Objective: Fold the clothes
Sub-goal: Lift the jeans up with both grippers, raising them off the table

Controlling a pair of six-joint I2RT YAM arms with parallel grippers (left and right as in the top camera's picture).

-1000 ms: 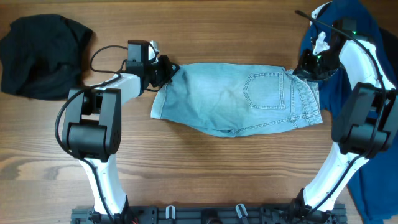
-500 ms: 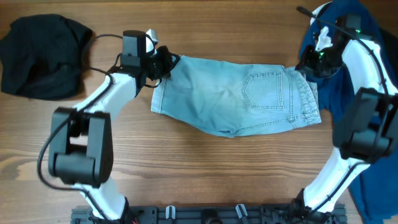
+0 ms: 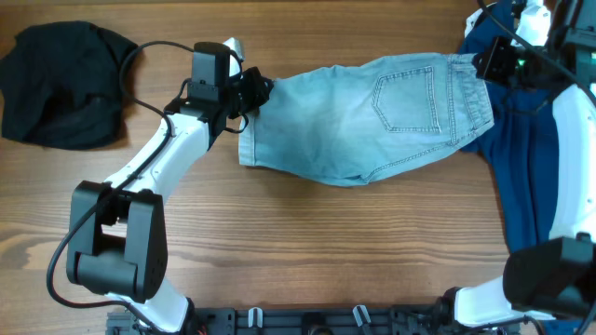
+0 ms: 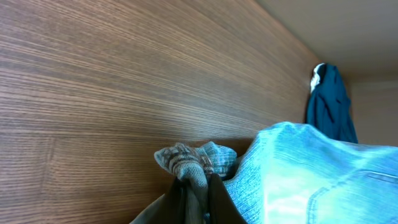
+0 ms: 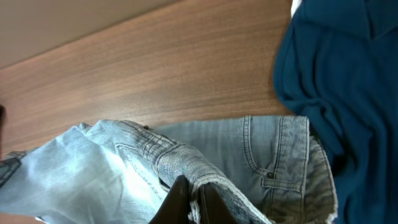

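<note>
The pale-blue denim shorts are held up above the wooden surface, in its far half, and reach from the middle toward the far right corner. They are stretched between the two arms and hang a little slanted, with the right end closer to the far edge than the left end. One stitched back pocket faces up, near the waistband at the right end.

The left hand is closed tight on the left end of the shorts; in the left wrist view a small bunch of denim is pinched between its fingers and the cloth there is wrinkled. The right hand is closed too, and in the right wrist view it holds a fold of the waistband between its fingers.

A dark-blue garment lies along the right edge of the surface, and the waistband end of the shorts hangs over its border. A black garment is crumpled in the far left corner, well apart from the shorts.
</note>
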